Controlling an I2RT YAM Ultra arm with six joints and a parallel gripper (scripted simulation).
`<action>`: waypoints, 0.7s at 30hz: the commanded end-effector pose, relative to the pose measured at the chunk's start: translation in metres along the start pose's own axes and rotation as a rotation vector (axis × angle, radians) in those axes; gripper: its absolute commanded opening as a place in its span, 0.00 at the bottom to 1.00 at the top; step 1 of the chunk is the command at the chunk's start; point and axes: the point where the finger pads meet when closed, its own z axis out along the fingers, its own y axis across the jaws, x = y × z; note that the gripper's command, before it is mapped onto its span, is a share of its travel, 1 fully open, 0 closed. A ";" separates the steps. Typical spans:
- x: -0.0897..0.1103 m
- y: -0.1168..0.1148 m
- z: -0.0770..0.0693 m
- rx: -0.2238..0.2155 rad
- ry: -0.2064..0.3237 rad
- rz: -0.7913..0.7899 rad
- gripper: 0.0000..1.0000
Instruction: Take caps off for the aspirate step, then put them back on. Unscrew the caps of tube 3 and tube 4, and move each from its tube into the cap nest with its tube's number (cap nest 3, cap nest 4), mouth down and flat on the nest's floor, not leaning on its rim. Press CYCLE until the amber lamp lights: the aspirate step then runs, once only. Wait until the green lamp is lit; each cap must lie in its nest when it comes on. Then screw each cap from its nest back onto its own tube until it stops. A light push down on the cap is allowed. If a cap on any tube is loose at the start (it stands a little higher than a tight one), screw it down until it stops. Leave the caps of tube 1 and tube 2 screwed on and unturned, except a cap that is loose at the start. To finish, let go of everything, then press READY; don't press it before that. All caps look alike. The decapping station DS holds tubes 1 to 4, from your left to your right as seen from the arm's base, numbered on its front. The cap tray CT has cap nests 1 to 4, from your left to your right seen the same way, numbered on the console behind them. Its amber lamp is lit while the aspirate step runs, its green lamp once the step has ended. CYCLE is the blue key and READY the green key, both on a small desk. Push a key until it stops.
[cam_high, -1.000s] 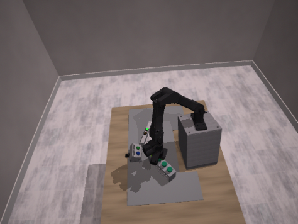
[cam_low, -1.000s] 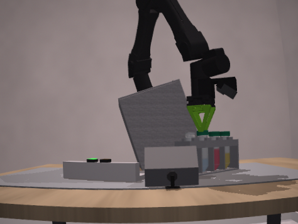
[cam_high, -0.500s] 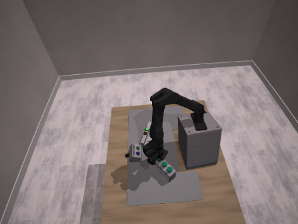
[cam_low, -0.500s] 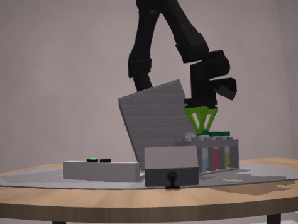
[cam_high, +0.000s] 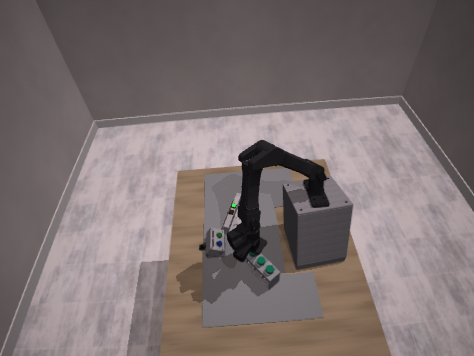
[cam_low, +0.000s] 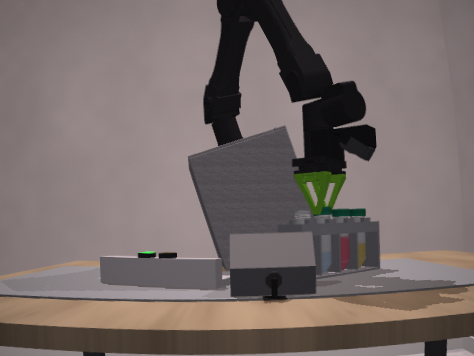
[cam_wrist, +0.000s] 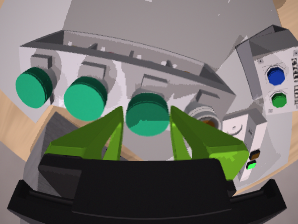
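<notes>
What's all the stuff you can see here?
table: one, wooden, under everything
mat: one, grey, on the table
tube station: one, grey, on the mat
tubes: four, in the station; three show blue, red and yellow liquid
caps: three seen, green, on tubes; the fourth tube is bare
key desk: one, grey, with a blue key and a green key
tray: one, grey; green lamp lit
block: one, grey, under the arm
arm: one, black
gripper: one, green fingers, either side of a cap
</notes>
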 end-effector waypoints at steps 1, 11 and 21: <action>-0.005 -0.003 -0.003 0.006 -0.014 0.005 0.00; -0.005 -0.003 -0.003 0.006 -0.014 0.005 0.00; -0.005 -0.003 -0.003 0.005 -0.015 0.238 0.00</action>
